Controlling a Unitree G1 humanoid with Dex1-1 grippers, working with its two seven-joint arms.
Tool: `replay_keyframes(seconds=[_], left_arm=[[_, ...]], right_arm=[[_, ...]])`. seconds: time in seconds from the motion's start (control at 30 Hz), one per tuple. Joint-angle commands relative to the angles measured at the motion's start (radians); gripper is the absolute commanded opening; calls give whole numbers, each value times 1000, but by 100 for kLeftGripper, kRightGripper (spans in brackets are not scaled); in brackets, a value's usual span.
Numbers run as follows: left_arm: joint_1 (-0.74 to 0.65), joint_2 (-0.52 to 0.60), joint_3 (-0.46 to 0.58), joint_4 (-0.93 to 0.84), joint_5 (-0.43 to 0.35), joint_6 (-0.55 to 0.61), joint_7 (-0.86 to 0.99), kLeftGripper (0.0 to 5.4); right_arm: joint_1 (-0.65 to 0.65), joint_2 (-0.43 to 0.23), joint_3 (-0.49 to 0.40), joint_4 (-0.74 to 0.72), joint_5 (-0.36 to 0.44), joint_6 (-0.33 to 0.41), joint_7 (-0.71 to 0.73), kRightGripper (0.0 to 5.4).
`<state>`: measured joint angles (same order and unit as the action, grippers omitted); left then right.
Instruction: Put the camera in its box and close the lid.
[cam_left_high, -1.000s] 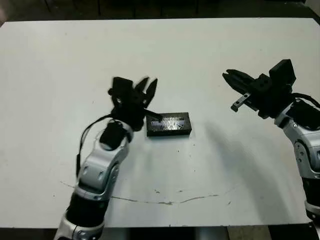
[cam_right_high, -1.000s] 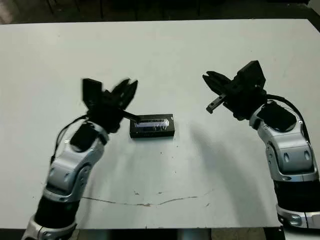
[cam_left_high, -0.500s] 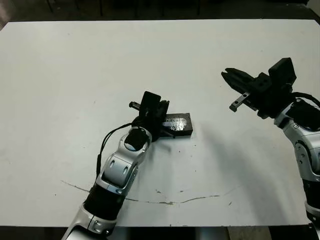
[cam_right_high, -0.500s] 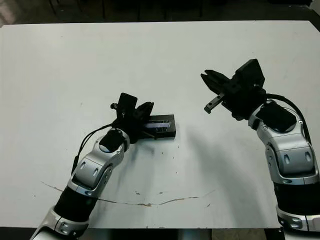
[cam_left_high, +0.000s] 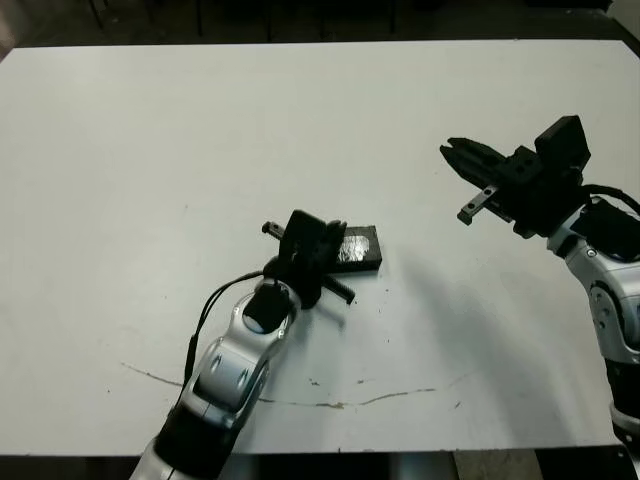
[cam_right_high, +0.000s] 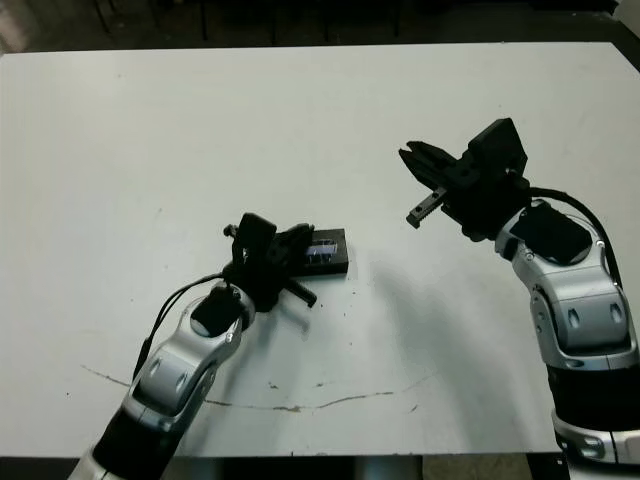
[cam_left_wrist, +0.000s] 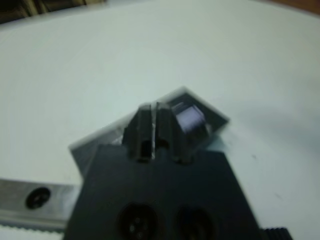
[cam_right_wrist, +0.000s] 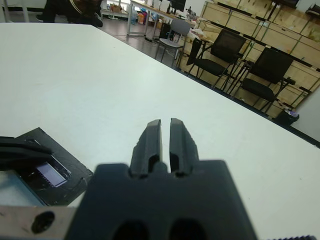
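On the white table (cam_left_high: 120, 150), near its middle, lid (cam_left_high: 358, 247) seated on the box, half hidden under the left gripper (cam_right_high: 283, 262), fingers closed and pressing down on it. Right gripper (cam_left_high: 455, 155) raised well apart, fingers closed on nothing. Camera unseen, presumably inside. Risk: off-centre pressure tipping or skidding the box, lid left askew.

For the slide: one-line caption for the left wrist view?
Left gripper, fingers shut, pressing down over the lid on the white table.
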<state>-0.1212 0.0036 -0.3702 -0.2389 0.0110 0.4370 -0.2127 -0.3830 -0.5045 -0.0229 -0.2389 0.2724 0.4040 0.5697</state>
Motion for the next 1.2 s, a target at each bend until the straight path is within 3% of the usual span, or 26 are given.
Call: replay_keyframes(seconds=[0.03,0.27,0.57,0.7,0.87,1.1,1.2], left_arm=[[49,57,43,-38,7,-63,-11,1],[-15,93,208,-99,-8,-228,18,1],[-155,121,452,-93,-109,-171,62,1],[-181,129,528,-43,-113,-227,109,1],[-176,103,576,68,-118,-336,166,1],[-176,81,610,145,-151,-358,215,1],[-175,80,613,156,-153,-359,225,1]], right_arm=[[23,2,1,4,2,11,4,0],[24,44,-8,15,3,-4,-36,0],[26,120,-7,22,-30,-41,-136,0],[51,209,13,57,-149,-193,-288,0],[38,309,18,168,-219,-263,-420,0],[1,344,67,410,-441,-586,-614,0],[-6,349,70,451,-472,-640,-646,0]])
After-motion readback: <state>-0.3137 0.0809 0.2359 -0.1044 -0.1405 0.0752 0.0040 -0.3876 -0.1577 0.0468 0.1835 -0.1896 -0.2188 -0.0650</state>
